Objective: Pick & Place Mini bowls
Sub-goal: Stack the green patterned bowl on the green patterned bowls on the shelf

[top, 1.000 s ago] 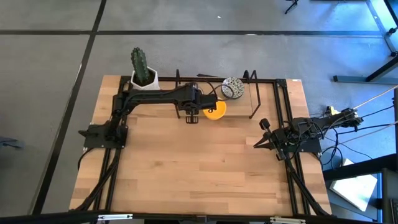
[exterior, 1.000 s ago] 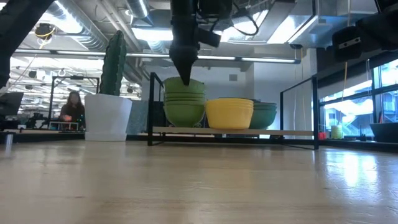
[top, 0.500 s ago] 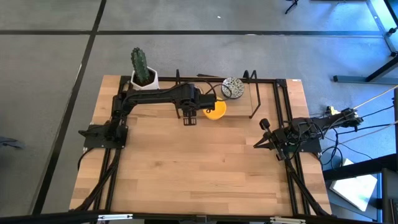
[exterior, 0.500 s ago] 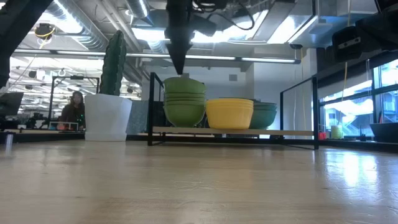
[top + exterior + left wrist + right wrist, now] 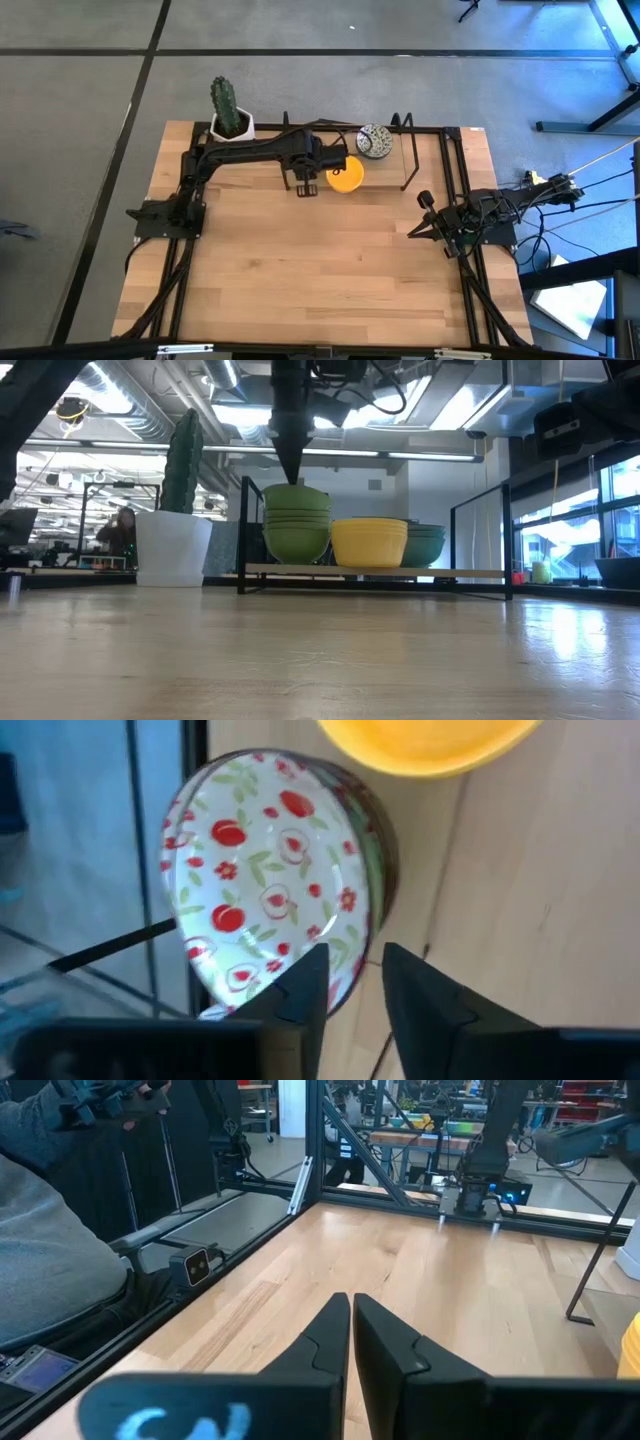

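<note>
A wooden table (image 5: 330, 260) is seen from straight above, with a dark robot arm on each side. The left arm reaches across the far part of the table, and its left claw (image 5: 307, 186) hangs above the wood, pointing down.

In the left wrist view, the left claw (image 5: 352, 982) has its two dark fingers (image 5: 300, 995) a narrow gap apart, with nothing between them. Just ahead of the fingertips lies a stack of mini bowls topped by a cream bowl with red floral speckles (image 5: 268, 890). Beyond that, touching or nearly touching it, is a bright yellow bowl (image 5: 430, 745).

From above, the yellow bowl (image 5: 346, 174) sits just beside the left claw, on the side toward the right arm. A white bowl with a grey pattern (image 5: 374, 141) lies a little farther off, beyond the yellow one, inside a black wire rack (image 5: 410, 150).

In the low view, the left claw (image 5: 289, 460) hovers just above the greenish stack (image 5: 296, 520), its tip close to the top rim; whether it touches cannot be told. A yellow stack (image 5: 368, 542) stands next to it.

A cactus in a white hexagonal pot (image 5: 229, 118) stands near the table's far edge, behind the left arm.

The right claw (image 5: 421, 205) waits near the right edge, well apart from the bowls. In its wrist view the right claw (image 5: 352, 1320) has its fingers pressed together, holding nothing. A person's grey sleeve (image 5: 50, 1260) shows off the table's side.
</note>
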`<state>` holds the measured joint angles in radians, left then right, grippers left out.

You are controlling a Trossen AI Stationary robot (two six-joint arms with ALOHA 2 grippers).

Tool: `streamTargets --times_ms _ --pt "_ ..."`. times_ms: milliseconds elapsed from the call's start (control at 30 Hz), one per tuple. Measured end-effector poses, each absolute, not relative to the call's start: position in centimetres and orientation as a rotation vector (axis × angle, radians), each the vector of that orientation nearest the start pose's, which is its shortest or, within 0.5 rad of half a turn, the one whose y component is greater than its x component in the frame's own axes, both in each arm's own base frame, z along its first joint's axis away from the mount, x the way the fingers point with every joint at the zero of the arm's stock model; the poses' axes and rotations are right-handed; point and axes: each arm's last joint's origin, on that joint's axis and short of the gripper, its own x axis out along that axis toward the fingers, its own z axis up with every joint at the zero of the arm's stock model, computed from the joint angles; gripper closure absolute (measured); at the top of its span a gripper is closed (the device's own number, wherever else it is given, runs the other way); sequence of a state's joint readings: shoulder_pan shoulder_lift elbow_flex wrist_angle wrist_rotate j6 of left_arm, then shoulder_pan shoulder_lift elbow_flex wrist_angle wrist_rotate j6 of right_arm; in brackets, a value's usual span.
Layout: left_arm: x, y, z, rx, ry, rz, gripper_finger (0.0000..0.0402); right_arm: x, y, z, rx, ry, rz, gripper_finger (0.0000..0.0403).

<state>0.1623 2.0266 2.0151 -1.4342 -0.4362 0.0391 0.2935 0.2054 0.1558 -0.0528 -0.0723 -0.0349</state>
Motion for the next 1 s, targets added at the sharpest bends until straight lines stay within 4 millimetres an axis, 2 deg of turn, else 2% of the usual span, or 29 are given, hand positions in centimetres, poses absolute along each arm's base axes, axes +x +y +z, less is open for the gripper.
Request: streamTargets --times_ms 300,600,800,1000 --pt "39.4 7.4 29.5 0.249 1.475 0.389 0.0367 10.0 3.2 19.5 -0.049 0.099 0.367 0.0382" --pt "40.6 8.0 26.5 0.287 1.567 0.358 0.0392 10.0 3.2 19.4 -0.051 0.111 0.367 0.0382" --pt "40.4 8.0 26.9 0.332 1.565 0.377 0.0399 10.0 3.2 19.3 -0.066 0.115 0.368 0.0382" --pt "39.5 7.7 29.4 0.341 1.491 0.397 0.0397 10.0 3.2 19.3 -0.062 0.116 0.368 0.0382"
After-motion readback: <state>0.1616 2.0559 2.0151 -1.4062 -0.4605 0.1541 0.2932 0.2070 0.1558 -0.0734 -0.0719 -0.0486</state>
